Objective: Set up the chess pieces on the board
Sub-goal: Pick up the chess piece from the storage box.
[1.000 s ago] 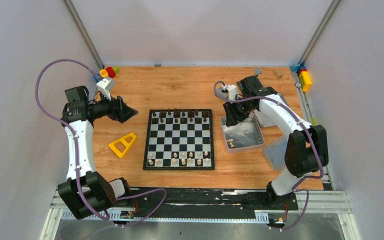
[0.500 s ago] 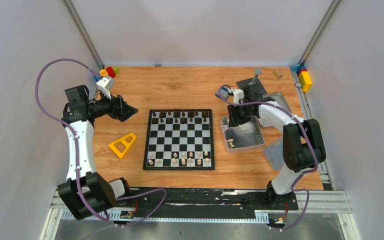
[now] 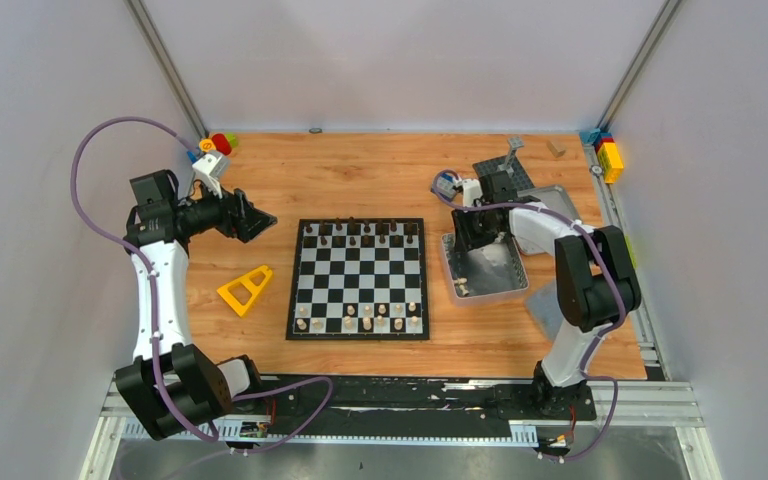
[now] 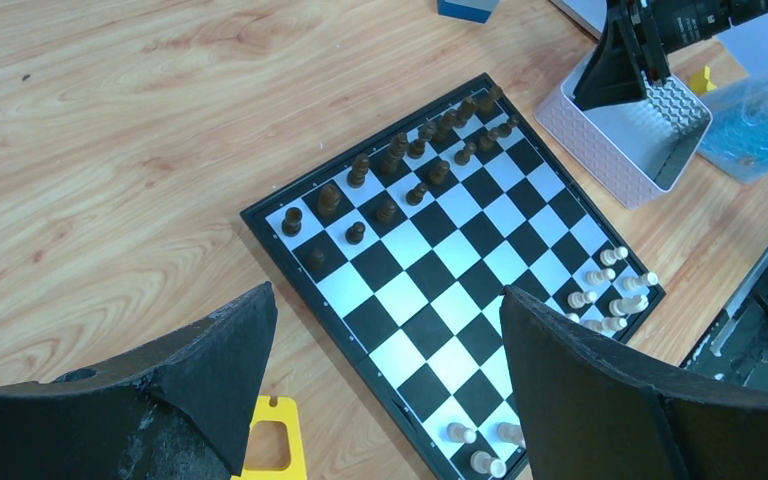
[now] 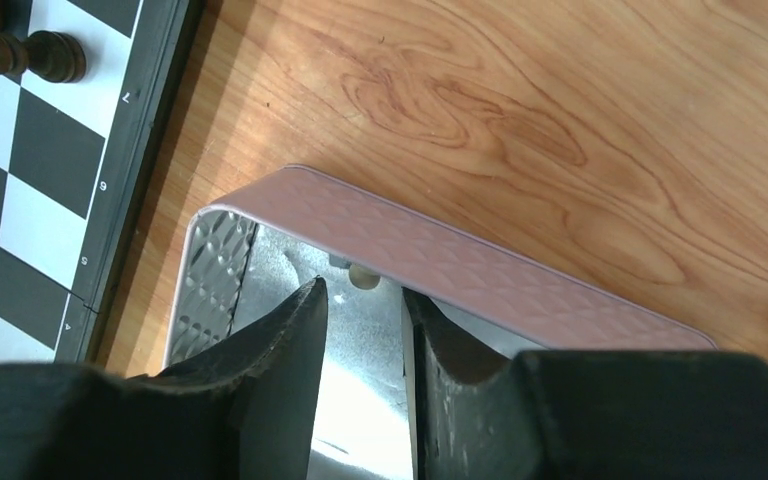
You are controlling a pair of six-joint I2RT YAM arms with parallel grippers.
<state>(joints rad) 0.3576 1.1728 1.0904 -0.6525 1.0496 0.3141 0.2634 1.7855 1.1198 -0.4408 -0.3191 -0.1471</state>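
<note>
We record a flat checkered board [image 3: 359, 279] mid-table on grained wood [image 3: 360, 180], small turned chess pieces [image 3: 360, 235] dark on its far ranks and cream on its near ranks, an embossed metal tin [image 5: 460, 270] just right of the board, one cream piece [image 5: 363, 277] against the tin's wall, our right gripper [image 5: 362, 295] narrowly parted just beside that piece and gripping nothing, our left gripper [image 4: 385, 300] spread wide and empty.

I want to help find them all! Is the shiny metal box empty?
Not empty. A few pale cream chess pieces lie in the rectangular silver metal tin; the right wrist view shows one by its wall.
</note>
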